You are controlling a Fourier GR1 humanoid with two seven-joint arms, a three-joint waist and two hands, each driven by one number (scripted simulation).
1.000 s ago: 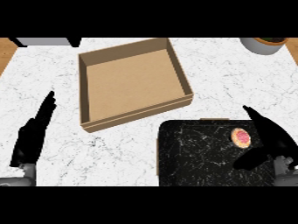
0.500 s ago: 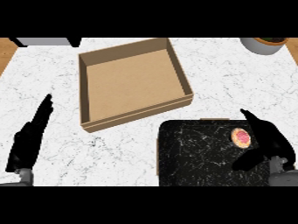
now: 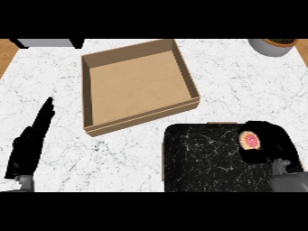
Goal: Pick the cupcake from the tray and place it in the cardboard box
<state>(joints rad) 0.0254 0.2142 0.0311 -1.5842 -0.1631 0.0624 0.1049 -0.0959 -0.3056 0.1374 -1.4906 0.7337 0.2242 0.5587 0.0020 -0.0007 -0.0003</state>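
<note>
A cupcake [image 3: 250,140] with pink icing sits at the right side of the black tray [image 3: 203,158], near the counter's front right. My right hand [image 3: 271,143] is curled round it from the right and above, fingers bent over its top and far side. The open cardboard box [image 3: 136,85] stands behind the tray, left of centre, with nothing inside. My left hand [image 3: 30,144] rests open at the left edge, fingers straight and pointing away from me.
The white marble counter [image 3: 249,85] spreads between box and right edge. A grey round pot [image 3: 273,46] stands at the back right corner. A grey and black object [image 3: 46,42] shows at the back left. Wood floor flanks the counter.
My right hand has moved left and forward over the cupcake and its fingers have curled round it. The left hand has barely shifted.
</note>
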